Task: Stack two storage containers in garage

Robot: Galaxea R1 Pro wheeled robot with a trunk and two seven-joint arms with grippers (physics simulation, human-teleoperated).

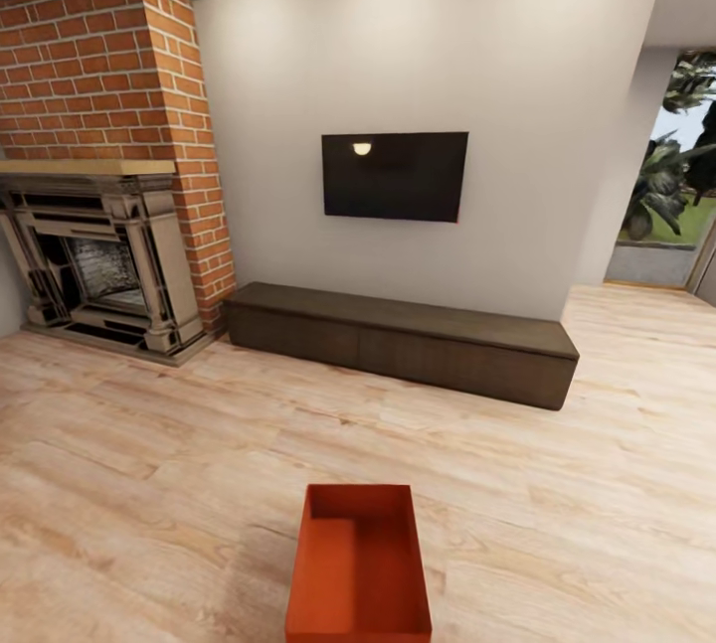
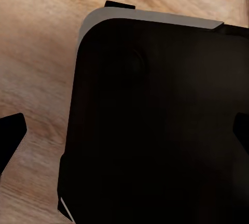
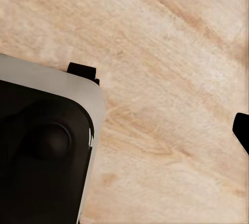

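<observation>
— In the living room, on the plank floor (image 1: pixel 149 484): one orange-red storage container (image 1: pixel 360 568), open-topped, before the dark bench (image 1: pixel 398 340), below the TV (image 1: pixel 394 176). No readable writing.

— From the wrists: dark robot base (image 2: pixel 155 120) over wood; black fingertips (image 2: pixel 11 135) at frame edges. Grippers' state: cannot tell.

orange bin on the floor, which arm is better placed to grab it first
Neither clearly, maybe right: the orange bin lies dead ahead on the wood floor, its centre barely right of the midline. Both wrist views look down at bare planks.
</observation>
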